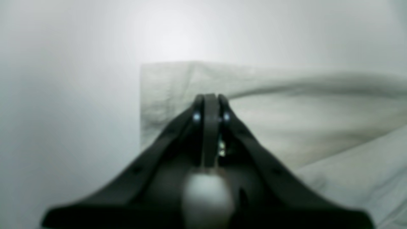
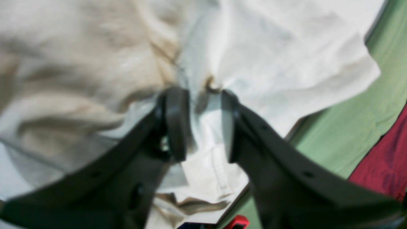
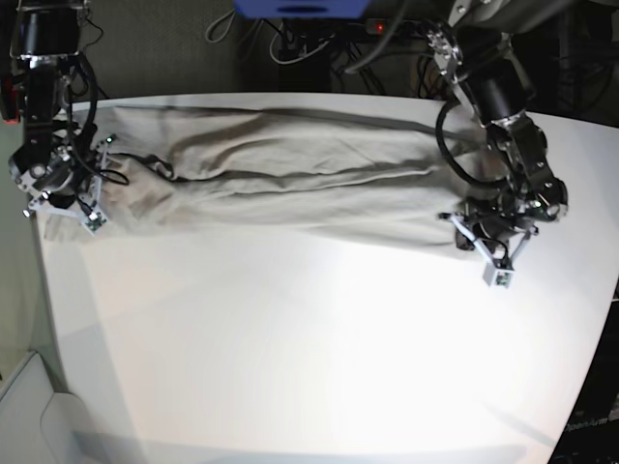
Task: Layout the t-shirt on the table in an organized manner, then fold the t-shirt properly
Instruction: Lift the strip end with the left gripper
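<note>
Layout step: shirt (image 3: 290,179) lying stretched across upper tabletop (image 3: 319,348). Left jaws (image 1: 210,97) clenched over shirt corner, grip unclear; right jaws (image 2: 203,95) parted astride cloth. Next: smoothing, then folding.

A flat blue object (image 3: 302,8) sits at the top edge of the base view, cut off by the frame, so its kind cannot be told. Just beside it a tangle of thin white and black cables (image 3: 290,43) lies on the dark floor (image 3: 174,43). Nearby glows a small red light (image 3: 379,26). In the right wrist view, a broad green surface (image 2: 356,127) fills the right side, and a dark red, cloth-like patch (image 2: 386,165) borders it at the far right. A small bright red piece (image 2: 237,222), possibly plastic, shows at the bottom edge.
</note>
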